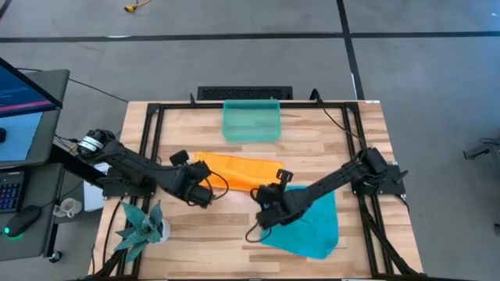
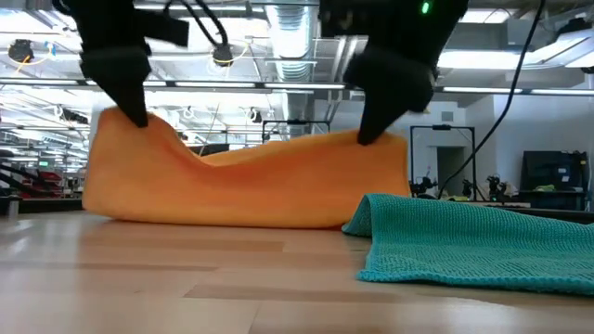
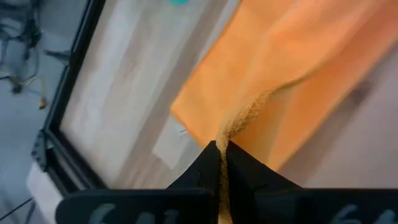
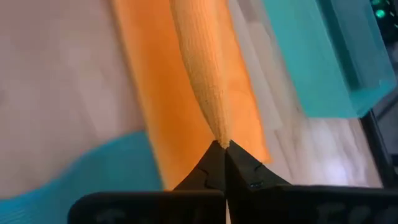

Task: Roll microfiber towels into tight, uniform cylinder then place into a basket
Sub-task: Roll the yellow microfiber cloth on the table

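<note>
The orange microfiber towel [image 1: 238, 168] lies mid-table, its near edge raised at two places and sagging between them [image 2: 241, 158]; its lower part rests on the wood. My left gripper [image 3: 222, 147] is shut on its left end [image 2: 139, 116], and my right gripper [image 4: 221, 145] is shut on its right end [image 2: 367, 137]. The teal-blue microfiber towel [image 1: 312, 222] lies flat at the near right, partly under my right arm. The sea-green basket [image 1: 251, 122] stands at the far middle. My left gripper pinches the orange towel's fringed edge [image 3: 231, 129] between its two fingers, slanting down from the table's left. The cloth rises to the fingers in a peak while the rest lies on the table. My right gripper pinches a narrow raised ridge of the orange towel [image 4: 216, 127] between its two fingers, slanting down from the right. One layer or several, I cannot tell. The cloth hangs below the fingers down to the table.
A spiky teal plant [image 1: 141, 226] stands at the near left corner. A black metal frame [image 1: 152, 133] runs along the table's left, far and right sides. Bare wood shows between the basket and the orange towel and along the near edge.
</note>
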